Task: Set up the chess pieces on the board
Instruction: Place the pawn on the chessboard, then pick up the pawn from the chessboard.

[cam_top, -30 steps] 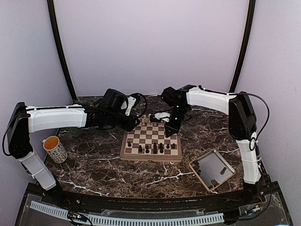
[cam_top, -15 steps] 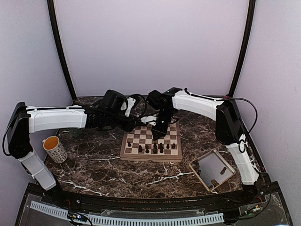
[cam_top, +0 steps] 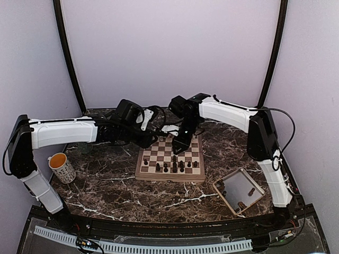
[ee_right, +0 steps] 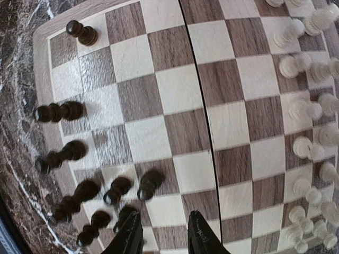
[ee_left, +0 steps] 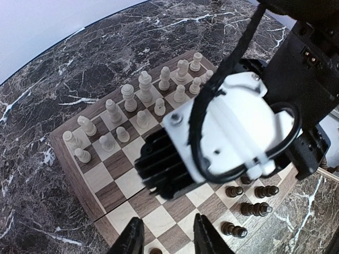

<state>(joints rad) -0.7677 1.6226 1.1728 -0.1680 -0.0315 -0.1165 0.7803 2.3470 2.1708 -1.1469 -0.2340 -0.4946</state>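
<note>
- The dark pieces point(cam_top: 174, 166) stand on the board point(cam_top: 159, 153), in a loose row along its lower edge in the overhead view. Each is upright, with its long axis vertical and its head up.
- In the right wrist view the same dark pieces point(ee_right: 55, 112) sit at the left and lower left. Seen from above, their heads lean toward the left edge of the frame. Those at the lower left are blurred.
- The board lies in the middle of the overhead view, its sides nearly square with the frame. A seam crosses its middle, parallel to the rows of pieces.
- The pale pieces point(ee_left: 128, 99) fill two rows at the board's far edge, at the upper left of the left wrist view.
- The right gripper point(ee_right: 165, 235) hangs over the board just beside the dark row. Its fingers are spread, with bare squares showing between them and nothing pinched.
- The left gripper point(ee_left: 167, 238) hovers over the board with its fingers spread and checkered squares showing between the tips. A small dark shape at the bottom edge between them cannot be made out.
- The table point(cam_top: 106, 190) is dark brown marble with white veins.
- A patterned mug point(cam_top: 62, 168) stands at the left.
- A shallow tray point(cam_top: 224, 199) sits tilted at the lower right, with a few dark bits inside that are too small to name.
- Pale lilac walls point(cam_top: 169, 53) close the scene, and two black curved poles point(cam_top: 66, 53) rise at the upper corners.
</note>
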